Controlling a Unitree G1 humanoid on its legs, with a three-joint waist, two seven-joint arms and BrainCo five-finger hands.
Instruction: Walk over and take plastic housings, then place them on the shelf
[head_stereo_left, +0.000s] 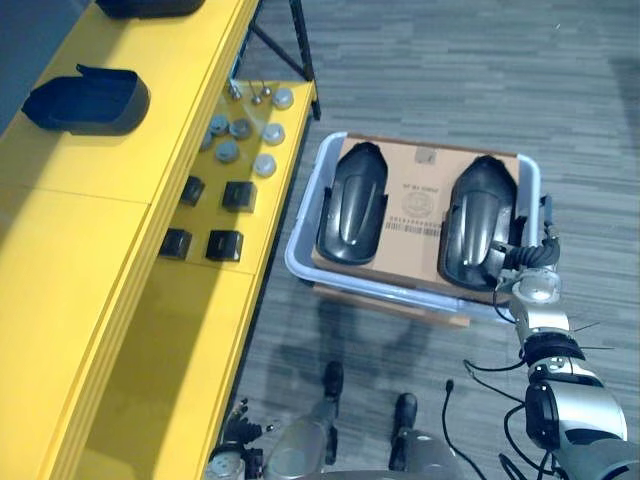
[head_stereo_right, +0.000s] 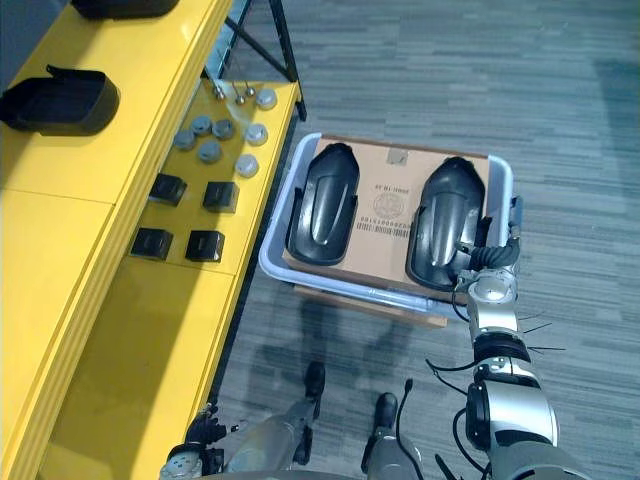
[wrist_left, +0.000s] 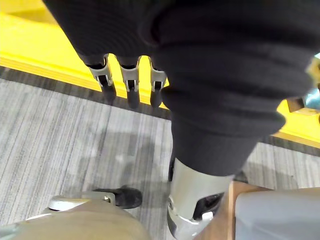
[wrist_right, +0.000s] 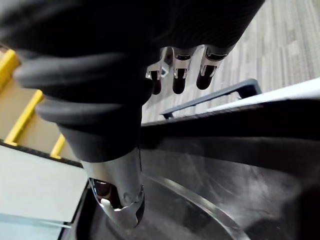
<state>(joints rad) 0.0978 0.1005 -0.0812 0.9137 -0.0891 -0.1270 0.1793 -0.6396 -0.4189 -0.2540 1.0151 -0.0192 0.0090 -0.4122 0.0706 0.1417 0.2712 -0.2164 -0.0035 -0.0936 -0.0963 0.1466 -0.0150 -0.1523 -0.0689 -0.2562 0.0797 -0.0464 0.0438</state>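
**Step in hand:** pick-up of a housing; placing has not yet begun.

**Position of parts:** Two black plastic housings are found side by side on a cardboard sheet (head_stereo_left: 415, 190) inside a pale bin (head_stereo_left: 300, 242), which stands just beside the yellow shelf (head_stereo_left: 80, 260). The right hand (head_stereo_left: 515, 258) is located at the near end of the right housing (head_stereo_left: 480, 220). The left housing (head_stereo_left: 352, 205) is untouched.

**Hand state:** In the right wrist view the fingers (wrist_right: 177, 72) are seen extended past the housing's right side wall, while the thumb (wrist_right: 117, 192) is lowered into the hollow. Nothing is clamped, so this hand is read as unclosed and straddling the wall. The left hand (wrist_left: 130, 80) is hung low by the shelf front, with fingers straight and nothing held.

**Next move (judged):** The thumb and fingers are to be closed across the right side wall. The housing is then to be raised clear of the bin's rim and carried over to the shelf's top board.

**Surroundings:**
- Two shelved housings are already on the top board, with bare yellow surface nearer the robot.
- The lower board is occupied by grey round parts (head_stereo_left: 245, 130) and black blocks (head_stereo_left: 238, 195).

**Obstructions (judged):**
- The bin wall is close to the hand.
- The neighbouring housing could be nudged on lifting.
- The small parts could be disturbed if the load is set too low.
- A glossy wall pinched at one end may slip or swing.
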